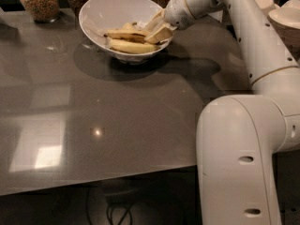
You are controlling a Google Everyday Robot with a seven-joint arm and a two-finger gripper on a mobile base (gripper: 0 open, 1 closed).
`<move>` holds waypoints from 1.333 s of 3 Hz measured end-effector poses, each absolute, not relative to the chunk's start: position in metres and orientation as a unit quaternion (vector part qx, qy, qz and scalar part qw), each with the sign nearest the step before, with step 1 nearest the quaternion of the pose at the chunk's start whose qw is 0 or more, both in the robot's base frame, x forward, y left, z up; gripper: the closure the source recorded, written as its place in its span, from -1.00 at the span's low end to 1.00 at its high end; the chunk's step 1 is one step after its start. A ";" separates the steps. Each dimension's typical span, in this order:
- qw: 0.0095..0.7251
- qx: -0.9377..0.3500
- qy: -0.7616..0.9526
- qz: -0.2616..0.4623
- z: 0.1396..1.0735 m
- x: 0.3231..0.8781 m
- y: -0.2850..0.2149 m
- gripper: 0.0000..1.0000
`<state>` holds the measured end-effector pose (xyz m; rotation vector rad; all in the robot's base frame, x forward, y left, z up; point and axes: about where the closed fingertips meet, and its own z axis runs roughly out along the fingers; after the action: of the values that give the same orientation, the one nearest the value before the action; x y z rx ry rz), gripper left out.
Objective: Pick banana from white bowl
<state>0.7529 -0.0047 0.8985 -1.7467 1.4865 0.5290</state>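
Two-finger white gripper (157, 28) sits over the right rim of the large glossy white bowl (96, 13). Fingers closed. Brown-streaked yellow banana (123, 33) lies inside the bowl, long axis left-right, right end between the fingers.

A glossy grey table (117, 125) carries a white bowl (101, 13) near its far edge and grain-filled glass jars (40, 1) behind it, with the gripper (158, 28) dipped inside the bowl.
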 end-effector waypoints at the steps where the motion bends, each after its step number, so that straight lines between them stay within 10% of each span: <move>1: 0.397 -0.671 0.585 0.222 0.913 0.748 -0.005 1.00; 4: 0.480 -0.615 0.567 0.265 0.989 0.718 -0.036 1.00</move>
<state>0.7179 -0.0363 0.9892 -1.5004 1.3825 0.6473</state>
